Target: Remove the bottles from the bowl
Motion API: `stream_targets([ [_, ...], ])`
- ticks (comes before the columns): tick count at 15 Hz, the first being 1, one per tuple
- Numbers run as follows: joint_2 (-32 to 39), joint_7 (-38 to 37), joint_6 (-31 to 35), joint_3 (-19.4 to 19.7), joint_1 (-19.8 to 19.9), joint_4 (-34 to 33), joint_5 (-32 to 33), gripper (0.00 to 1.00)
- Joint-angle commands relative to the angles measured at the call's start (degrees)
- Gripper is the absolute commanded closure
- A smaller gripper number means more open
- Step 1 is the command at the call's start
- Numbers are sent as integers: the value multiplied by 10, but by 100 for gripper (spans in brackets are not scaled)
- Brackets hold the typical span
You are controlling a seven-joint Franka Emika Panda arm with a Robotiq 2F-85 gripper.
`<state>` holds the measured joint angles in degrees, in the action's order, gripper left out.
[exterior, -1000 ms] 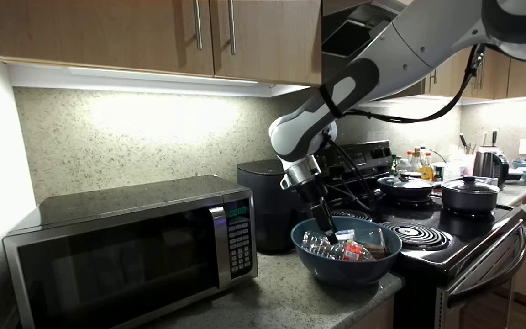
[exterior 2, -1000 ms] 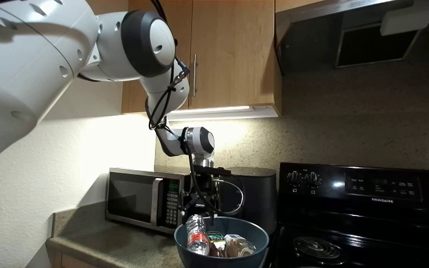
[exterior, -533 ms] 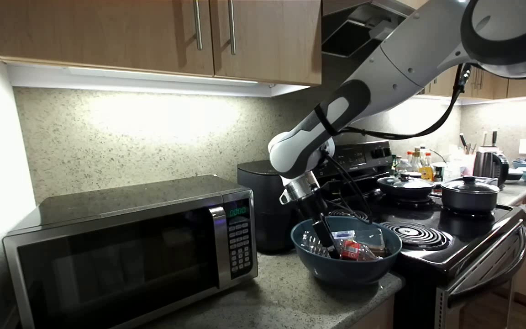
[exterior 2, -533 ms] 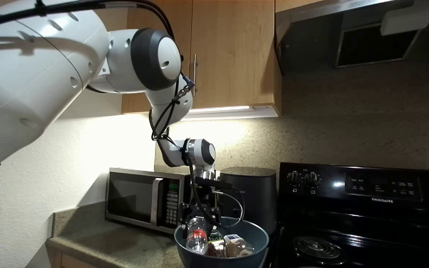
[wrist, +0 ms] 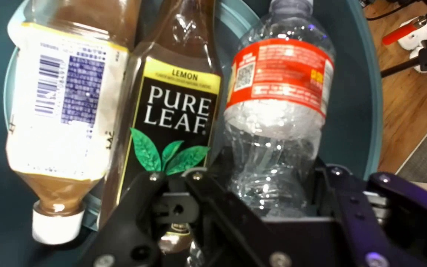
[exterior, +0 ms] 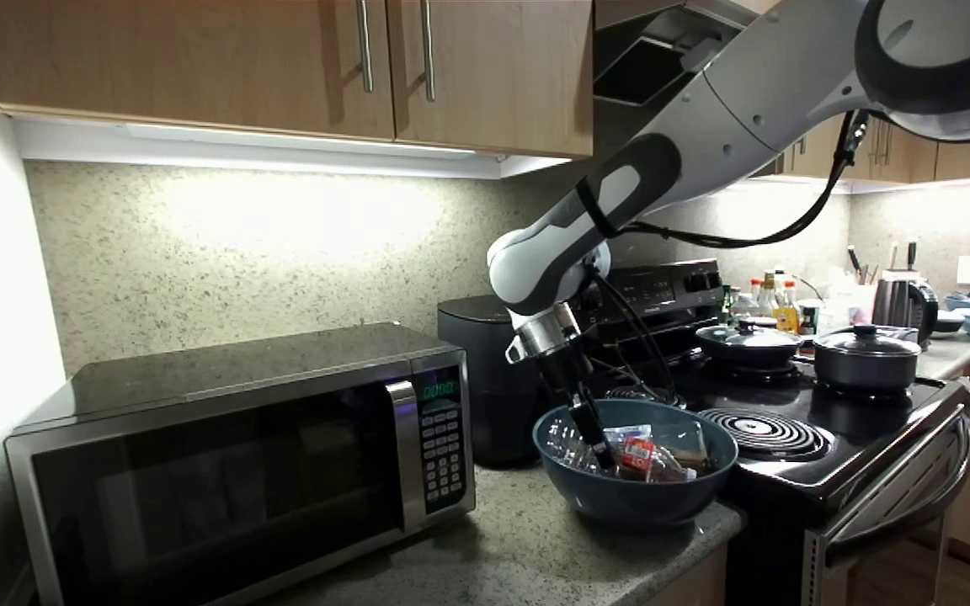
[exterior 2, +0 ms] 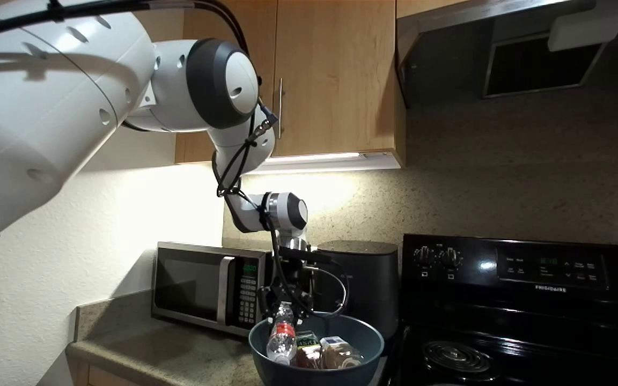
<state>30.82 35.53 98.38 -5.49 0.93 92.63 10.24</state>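
Inside the blue bowl [exterior: 636, 502], my gripper [wrist: 271, 167] is shut around the waist of a clear bottle [wrist: 280, 79] with a red label. One finger presses each side of it. In an exterior view this bottle [exterior 2: 282, 338] leans, its upper end in the jaws and its white cap low near the bowl's front wall. Beside it in the wrist view lie a brown Pure Leaf bottle [wrist: 178, 100] with a black label and a brown bottle [wrist: 59, 104] with a white label and white cap. More clear plastic [exterior: 565, 442] shows at the bowl's side; its shape is unclear.
The bowl stands near the front edge of the counter [exterior: 502, 539]. A microwave [exterior: 232, 471] and a dark tall appliance [exterior: 489, 387] are close by. On its other side is the black stove [exterior: 788, 454], with covered pots [exterior: 866, 362] farther back.
My gripper has come down over the red-labelled bottle and shut on it, then risen a little. That bottle has shifted and tilted with it. The bowl has moved slightly.
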Motion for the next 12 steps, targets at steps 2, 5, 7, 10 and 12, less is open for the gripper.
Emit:
stream_targets([
  [2, -44, -27, -11, -6, -39, 2, 31, 83],
  [5, -65, -68, -5, -6, -72, -1, 66, 88],
  [7, -74, -83, -6, -10, -91, -6, 92, 88],
  [10, -68, -57, -13, -26, -113, -25, 117, 88],
  [12, -50, -18, -20, -43, -123, -47, 114, 88],
])
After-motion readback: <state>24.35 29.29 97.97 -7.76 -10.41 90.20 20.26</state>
